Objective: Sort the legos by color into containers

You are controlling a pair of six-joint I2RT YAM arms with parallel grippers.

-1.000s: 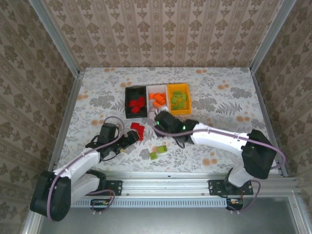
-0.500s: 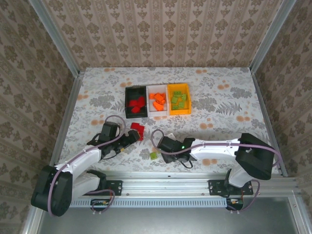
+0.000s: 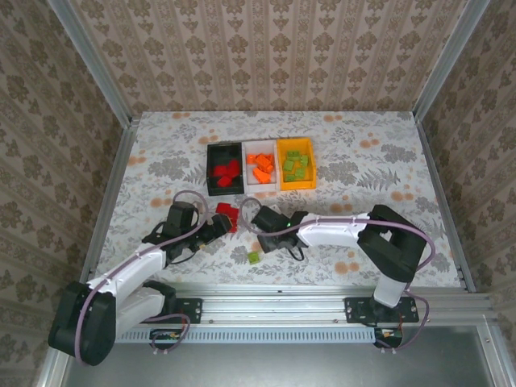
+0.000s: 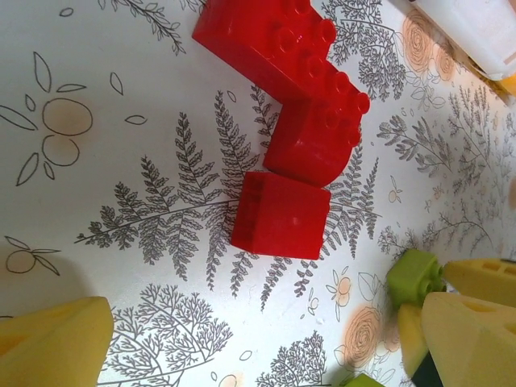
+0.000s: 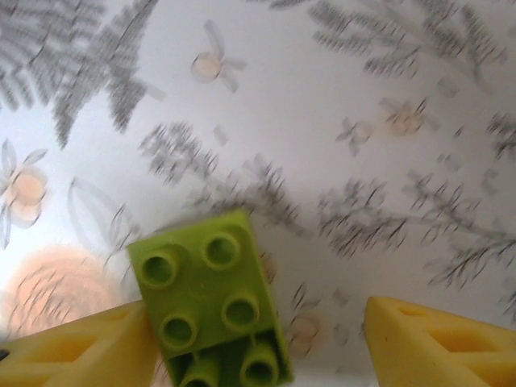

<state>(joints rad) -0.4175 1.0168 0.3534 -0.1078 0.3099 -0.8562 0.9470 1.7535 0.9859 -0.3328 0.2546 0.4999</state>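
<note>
Green lego (image 5: 211,302) inside right tool (image 5: 251,322), leftward

Looking down on the desk (image 3: 363,161): a white cloth printed with grey ferns and orange blossoms. Beige damask wallpaper covers the back wall (image 3: 274,48), the left wall (image 3: 40,161) and the right wall (image 3: 484,145). Aluminium posts (image 3: 90,60) run up the corners, and a metal rail (image 3: 274,302) lines the near edge. The light is soft and even.
</note>
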